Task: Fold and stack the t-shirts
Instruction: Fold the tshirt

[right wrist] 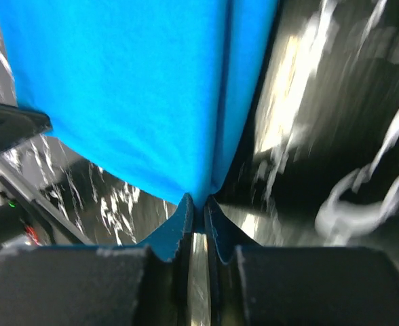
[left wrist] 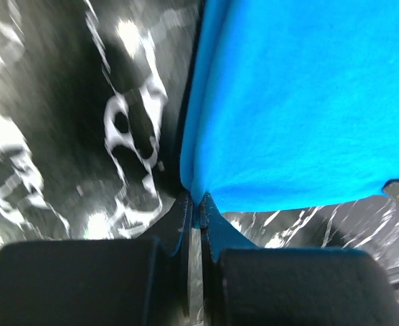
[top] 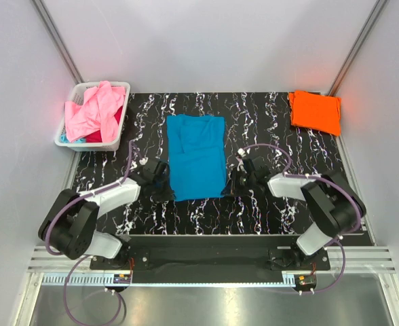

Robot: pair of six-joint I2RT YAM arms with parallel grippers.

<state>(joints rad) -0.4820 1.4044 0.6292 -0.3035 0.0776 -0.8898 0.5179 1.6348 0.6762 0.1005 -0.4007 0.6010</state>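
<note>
Pinching the blue shirt (top: 196, 157) at its near corners, your left gripper (left wrist: 198, 209) and right gripper (right wrist: 198, 206) sit clenched.

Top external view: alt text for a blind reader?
The left pincer and right pincer hold the near corners of a folded teal-blue cloth t-shirt on a black marbled table. A folded orange t-shirt lies far right; a white lattice basket far left holds pink and red shirts.

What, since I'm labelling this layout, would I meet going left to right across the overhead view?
white basket holding the pink t-shirt → left gripper → teal-blue t-shirt → right gripper → orange t-shirt
</note>
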